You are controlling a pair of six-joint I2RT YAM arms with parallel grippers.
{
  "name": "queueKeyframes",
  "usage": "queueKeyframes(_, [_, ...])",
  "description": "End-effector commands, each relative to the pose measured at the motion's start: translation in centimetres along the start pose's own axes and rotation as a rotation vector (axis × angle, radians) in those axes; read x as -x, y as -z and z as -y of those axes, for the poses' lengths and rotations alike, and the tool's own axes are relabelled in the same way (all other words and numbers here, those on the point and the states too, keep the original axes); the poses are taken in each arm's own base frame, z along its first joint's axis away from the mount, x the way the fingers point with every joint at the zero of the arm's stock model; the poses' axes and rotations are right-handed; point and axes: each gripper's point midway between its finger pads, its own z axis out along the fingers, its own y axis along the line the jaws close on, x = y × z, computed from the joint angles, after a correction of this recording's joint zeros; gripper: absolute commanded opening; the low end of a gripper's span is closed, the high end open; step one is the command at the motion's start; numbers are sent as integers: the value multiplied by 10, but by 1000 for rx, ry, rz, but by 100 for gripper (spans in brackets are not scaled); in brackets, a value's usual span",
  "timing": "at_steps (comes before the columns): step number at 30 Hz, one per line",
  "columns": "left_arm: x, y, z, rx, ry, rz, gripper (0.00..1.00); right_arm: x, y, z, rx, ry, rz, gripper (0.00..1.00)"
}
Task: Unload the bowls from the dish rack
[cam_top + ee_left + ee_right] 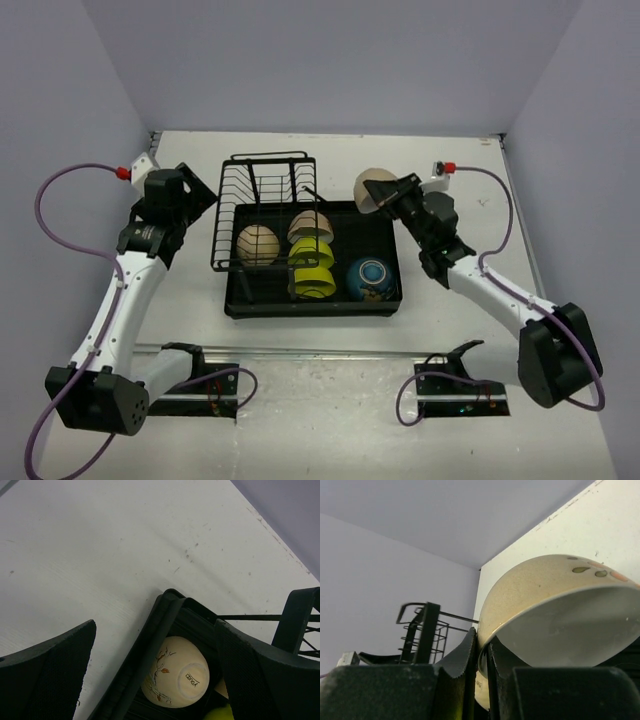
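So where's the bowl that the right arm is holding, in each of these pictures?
Top external: the tan bowl sits upper centre-right, just past the dish rack's far right corner, in the right gripper.
Left wrist: not in it.
Right wrist: it fills the centre and right, rim pinched between the fingers.
Shared landmark: the dish rack's black wires.

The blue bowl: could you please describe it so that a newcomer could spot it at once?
Find the black dish rack in the middle of the table. In its tray, look at the near right corner, right of the two lime-green bowls. The blue bowl is the only dark glossy one, its patterned outside showing, base up.
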Motion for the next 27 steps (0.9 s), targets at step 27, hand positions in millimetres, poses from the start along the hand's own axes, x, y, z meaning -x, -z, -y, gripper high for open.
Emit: queueKeyframes(27, [41,-24,-7,178,-102,99,99,221,105,248,-1367,264,-168,0])
